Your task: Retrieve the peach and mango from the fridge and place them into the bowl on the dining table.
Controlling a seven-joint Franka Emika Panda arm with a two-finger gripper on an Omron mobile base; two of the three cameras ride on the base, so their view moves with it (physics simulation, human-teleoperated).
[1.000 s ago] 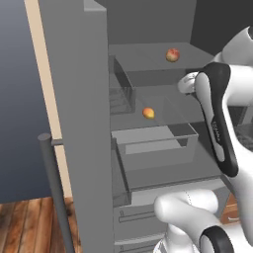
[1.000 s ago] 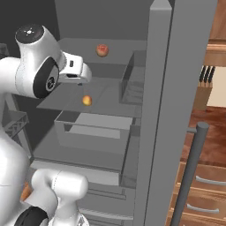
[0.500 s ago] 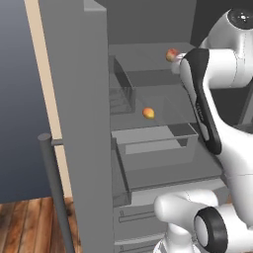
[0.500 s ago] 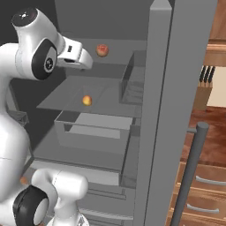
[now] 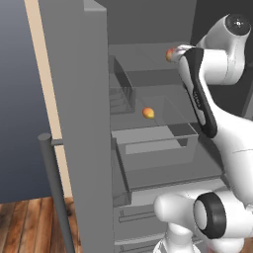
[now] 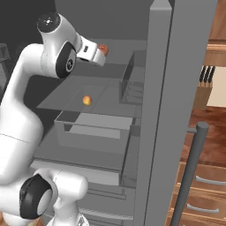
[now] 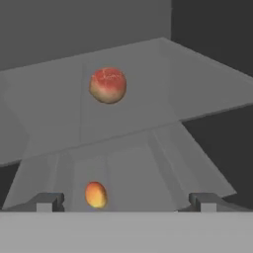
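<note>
The fridge (image 5: 74, 99) stands open. The reddish peach (image 7: 107, 85) lies on the upper glass shelf, also seen as the peach (image 5: 170, 53) and the peach (image 6: 103, 49). The yellow-orange mango (image 7: 96, 194) lies on the shelf below, shown as the mango (image 5: 148, 113) and the mango (image 6: 87, 100). My gripper (image 7: 126, 200) is open and empty, level with the upper shelf and pointing at the peach from a short way off. In the right base view the gripper (image 6: 98, 54) sits just left of the peach. The bowl and the dining table are out of view.
A clear drawer (image 5: 153, 143) is pulled out under the mango's shelf. Door bins (image 6: 132, 81) line the open fridge door (image 6: 172, 88), with its bar handle (image 6: 190, 176) near me. A knife block (image 6: 205, 88) and wooden drawers (image 6: 198, 190) stand at the right.
My arm has lifted and reached forward, bringing the open hand from the mango shelf's height up to the upper shelf, close to the peach. Both fruits stayed put.
</note>
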